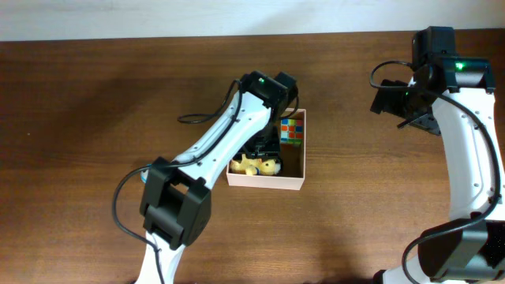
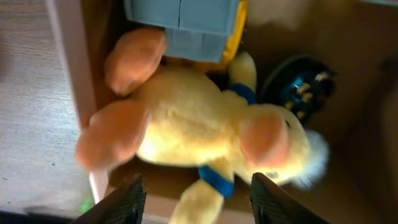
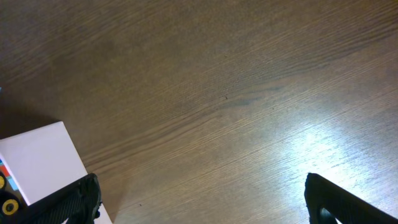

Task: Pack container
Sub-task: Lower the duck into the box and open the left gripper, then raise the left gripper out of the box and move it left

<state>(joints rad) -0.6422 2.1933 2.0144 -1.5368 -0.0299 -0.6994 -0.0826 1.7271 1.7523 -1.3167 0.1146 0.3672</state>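
The left hand (image 2: 196,190) is hovering open directly above the container (image 1: 265,181), over a yellow plush duck (image 2: 186,124) lying inside; the right hand (image 3: 200,193) is hanging open over the desk (image 3: 236,93), well away.

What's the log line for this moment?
left tool: open, above yellow plush in container | right tool: open, empty, over table | colour cube: in container

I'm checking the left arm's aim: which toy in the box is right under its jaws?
The yellow plush toy with orange feet and blue bands; it fills the left wrist view, whereas the colourful cube sits off in a corner of the box.
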